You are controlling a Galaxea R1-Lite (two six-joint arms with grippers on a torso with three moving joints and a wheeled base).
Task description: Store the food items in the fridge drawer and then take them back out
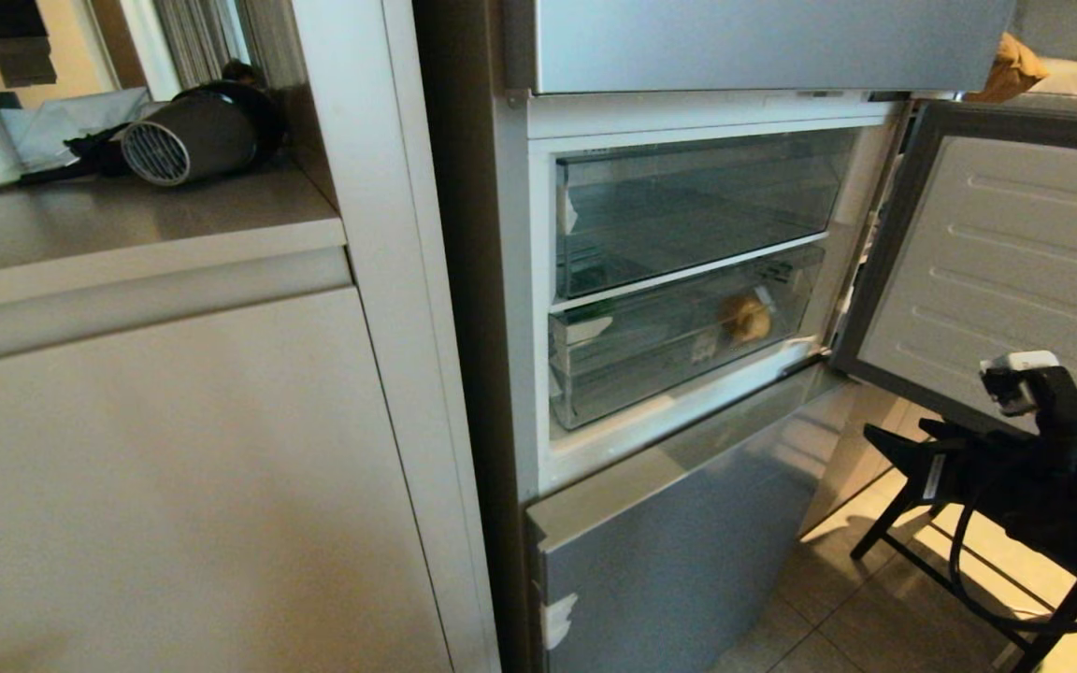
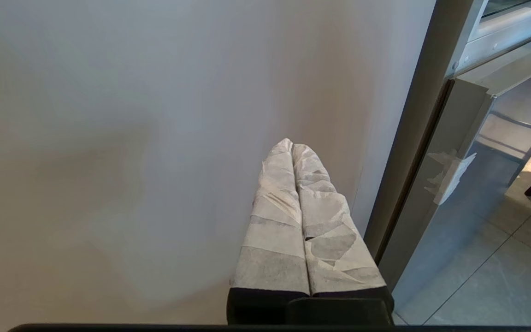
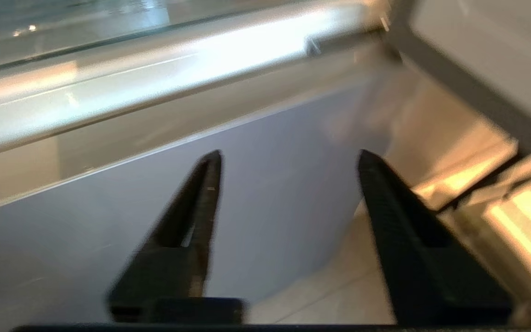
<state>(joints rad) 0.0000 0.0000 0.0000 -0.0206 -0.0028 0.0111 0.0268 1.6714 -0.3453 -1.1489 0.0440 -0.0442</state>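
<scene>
Head view: fridge [image 1: 595, 449] middle door [image 1: 1006, 271] swung open to the right; two clear drawers stacked inside, and the tan-yellow potato-like lump [image 1: 748, 320] lies in the lower fridge drawer [image 1: 651, 360], toward its right end, drawer pushed in. Right end effector [image 3: 288, 159] has its black fingers [image 3: 201, 193] spread apart with nothing between them, facing the grey lower door panel [image 3: 201, 193] just under the drawer compartment. Left end effector [image 2: 292, 147] has its white-wrapped fingers pressed together, empty, facing the beige cabinet door [image 2: 109, 138] beside the fridge.
</scene>
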